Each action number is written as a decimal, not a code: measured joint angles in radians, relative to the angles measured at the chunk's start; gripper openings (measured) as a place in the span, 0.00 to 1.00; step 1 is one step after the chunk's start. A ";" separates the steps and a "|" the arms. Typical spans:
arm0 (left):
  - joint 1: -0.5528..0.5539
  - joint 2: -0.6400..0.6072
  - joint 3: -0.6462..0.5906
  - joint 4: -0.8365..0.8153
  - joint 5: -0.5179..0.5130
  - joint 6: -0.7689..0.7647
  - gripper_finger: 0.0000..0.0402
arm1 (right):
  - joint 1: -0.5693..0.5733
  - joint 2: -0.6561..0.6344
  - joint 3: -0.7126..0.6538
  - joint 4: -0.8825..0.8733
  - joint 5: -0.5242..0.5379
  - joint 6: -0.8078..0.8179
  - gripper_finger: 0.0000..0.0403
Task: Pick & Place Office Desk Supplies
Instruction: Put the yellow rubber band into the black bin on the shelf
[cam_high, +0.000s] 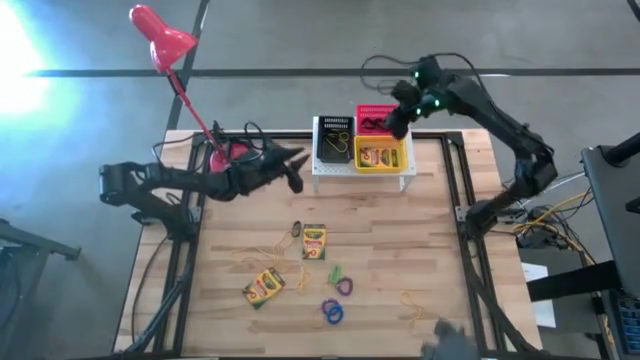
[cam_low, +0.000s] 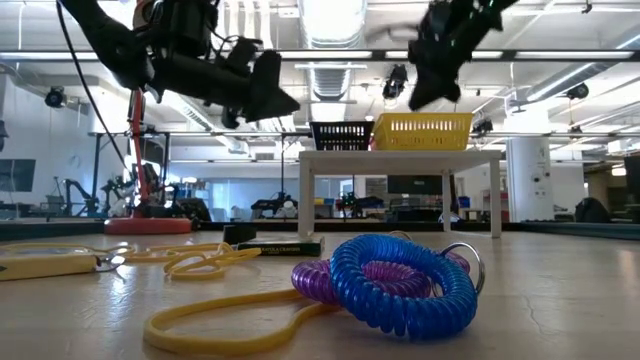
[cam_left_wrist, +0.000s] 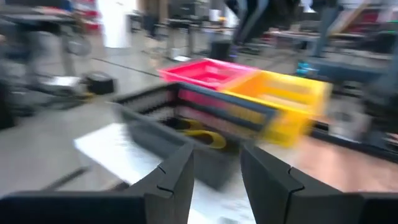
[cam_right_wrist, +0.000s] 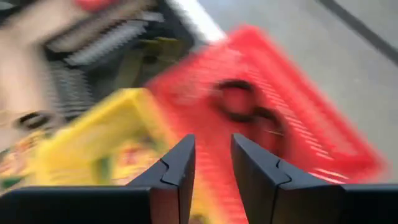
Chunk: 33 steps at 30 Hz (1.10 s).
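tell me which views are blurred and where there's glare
Both wrist views are motion-blurred: the red basket and yellow basket smear. High view has glare at its upper-left edge. Low view is sharp on the blue ring, with bright ceiling lights.

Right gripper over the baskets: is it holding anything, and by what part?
Nothing is held. The right gripper hovers above the red basket with an empty gap between its fingers; black rings lie in the basket below.
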 joint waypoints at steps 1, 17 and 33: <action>-0.018 0.000 0.000 -0.002 0.016 -0.004 0.33 | 0.044 -0.032 -0.025 0.021 0.000 0.001 0.24; -0.181 0.002 -0.001 -0.019 0.030 0.156 0.33 | 1.060 -0.324 -0.567 0.303 0.286 0.579 0.15; -0.178 0.002 -0.001 -0.017 0.030 0.160 0.33 | 1.562 -0.180 -0.852 0.486 0.299 1.857 0.38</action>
